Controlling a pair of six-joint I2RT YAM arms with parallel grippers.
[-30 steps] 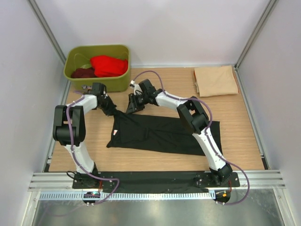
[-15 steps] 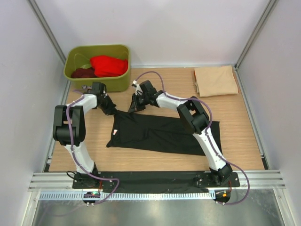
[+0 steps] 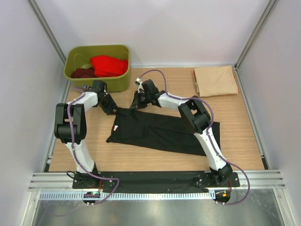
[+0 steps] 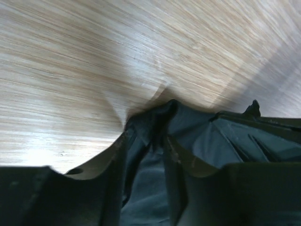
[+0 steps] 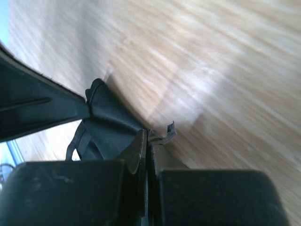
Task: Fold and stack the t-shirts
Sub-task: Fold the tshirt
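A black t-shirt lies spread across the middle of the table. My left gripper is at its far left corner. In the left wrist view the left gripper is open, its fingers apart with loose black cloth lying between them. My right gripper is at the shirt's far edge, shut on a pinch of the black cloth, as the right wrist view of the gripper shows. A folded beige t-shirt lies at the far right. A red t-shirt and a maroon one are in the tub.
The olive-green tub stands at the far left, just behind both grippers. White walls and metal rails close in the table on the left, right and back. Bare wood shows to the right of the black shirt.
My left gripper has opened on the shirt's corner. My right gripper has shut on the far edge and drawn it slightly toward the back, so the shirt's far edge lies straighter.
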